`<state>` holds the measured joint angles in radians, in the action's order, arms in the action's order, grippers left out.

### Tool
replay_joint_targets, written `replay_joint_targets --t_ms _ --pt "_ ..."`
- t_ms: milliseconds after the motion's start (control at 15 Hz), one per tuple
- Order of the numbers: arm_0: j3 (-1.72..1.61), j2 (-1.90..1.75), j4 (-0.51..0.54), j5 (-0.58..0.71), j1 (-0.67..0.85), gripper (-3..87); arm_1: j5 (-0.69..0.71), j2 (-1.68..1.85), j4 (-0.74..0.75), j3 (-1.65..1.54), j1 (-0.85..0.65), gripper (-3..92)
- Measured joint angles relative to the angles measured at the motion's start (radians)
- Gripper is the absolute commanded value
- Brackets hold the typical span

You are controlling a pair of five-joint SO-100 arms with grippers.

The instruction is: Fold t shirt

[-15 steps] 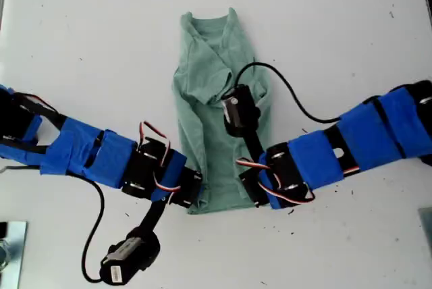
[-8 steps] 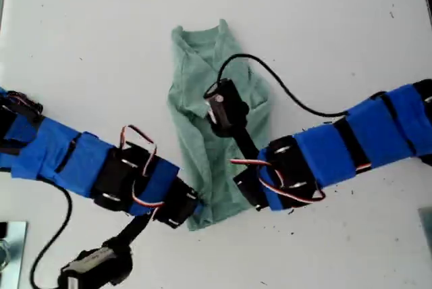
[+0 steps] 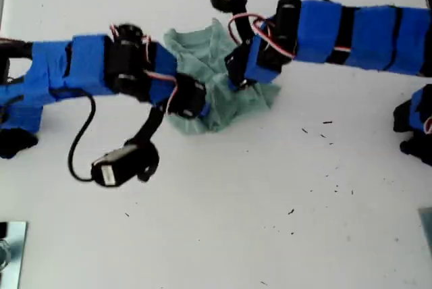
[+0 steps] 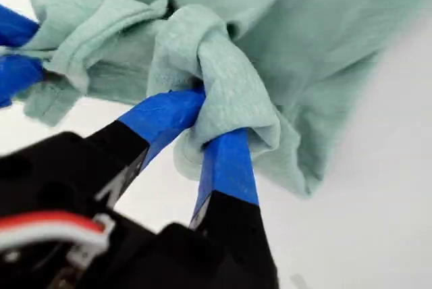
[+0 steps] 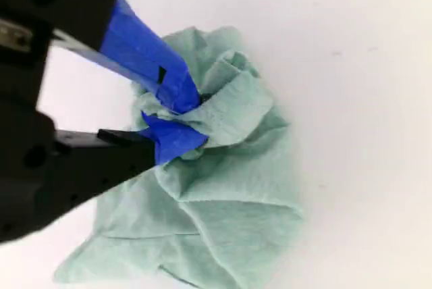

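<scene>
The t shirt (image 3: 202, 53) is pale green and lies bunched into a short heap on the white table, toward the far side of the exterior view. Two blue-taped arms meet at it, one from the exterior view's left (image 3: 81, 76) and one from its right (image 3: 351, 29). My first gripper (image 4: 216, 117) is shut on a rolled fold of the t shirt (image 4: 304, 46). Blue fingertips of the other gripper (image 4: 17, 53) show at the cloth beside it. My second gripper (image 5: 192, 119) is shut on a gathered wad of the t shirt (image 5: 229, 215). Which arm is which cannot be told.
A black camera module (image 3: 121, 164) is fixed by a rigid bracket to the arm at the exterior view's left. A metal piece (image 3: 10, 248) sits in the exterior view's lower left corner. A blue and black part (image 3: 415, 123) stands at its right edge.
Both arms have swung toward the far side of the table with the shirt's near end. The shirt, stretched out lengthwise before, is now folded up into a short crumpled heap.
</scene>
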<state>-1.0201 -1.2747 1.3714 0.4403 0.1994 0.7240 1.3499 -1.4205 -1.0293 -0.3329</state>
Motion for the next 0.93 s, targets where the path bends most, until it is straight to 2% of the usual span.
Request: replay_joint_targets --t_ms 67,133,200,333,400,533,600,800,933 --pt "0.0 -0.029 0.009 0.032 0.084 -0.2 0.032 0.0 0.043 0.0 -0.061 -0.1" --pt "-0.003 -0.057 0.008 0.057 0.163 2.5 0.058 0.0 0.092 0.0 -0.114 18.8" --pt "-0.009 -0.084 0.008 0.075 0.222 21.4 0.072 0.0 0.158 0.0 -0.156 34.1" --pt "-0.043 -0.155 -0.021 0.087 0.305 32.6 0.095 0.025 0.27 -0.017 -0.23 25.4" --pt "-0.092 -0.221 -0.046 0.087 0.356 34.0 0.097 0.089 0.318 -0.052 -0.262 23.0" --pt "-0.295 -0.426 -0.144 0.089 0.492 28.5 0.091 0.342 0.646 -0.339 -0.328 21.8" --pt "-0.454 -0.575 -0.241 0.089 0.554 27.2 0.078 0.428 0.756 -0.433 -0.368 21.5" --pt "-1.006 -1.075 -0.466 0.089 0.624 25.0 0.009 0.769 0.839 -0.864 -0.413 16.5" --pt "-1.295 -1.319 -0.528 0.089 0.626 17.9 -0.006 1.051 0.798 -1.216 -0.426 19.6"
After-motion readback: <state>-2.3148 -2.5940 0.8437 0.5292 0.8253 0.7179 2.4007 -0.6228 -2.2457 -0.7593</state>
